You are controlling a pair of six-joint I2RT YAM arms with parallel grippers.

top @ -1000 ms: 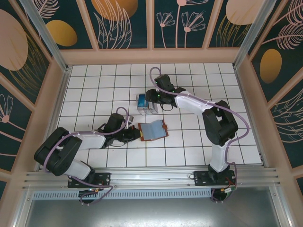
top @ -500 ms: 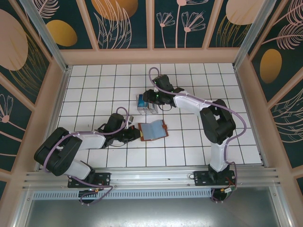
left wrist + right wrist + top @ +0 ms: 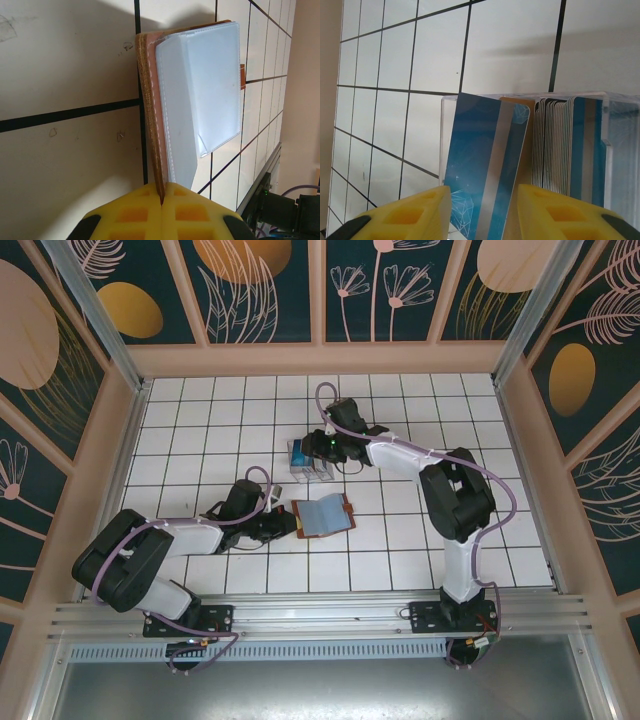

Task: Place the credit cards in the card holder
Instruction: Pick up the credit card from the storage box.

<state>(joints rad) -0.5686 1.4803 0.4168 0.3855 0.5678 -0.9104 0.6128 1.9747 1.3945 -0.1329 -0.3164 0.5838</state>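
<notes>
Between the parted pads of your right gripper stands one blue credit card, tipped out of the clear case. The other cards sit packed just to its right. Over the last second this arm has only edged closer, so nothing is lifted yet. Your left gripper is clamped on the card holder, whose plastic sleeves are propped open just ahead. Bare tile beyond the case leaves room to withdraw.

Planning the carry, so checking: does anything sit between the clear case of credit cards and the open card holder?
Nothing visible does. The tiles between the clear case and the open card holder are bare, and the left gripper pinches the holder's left edge, off that line.
</notes>
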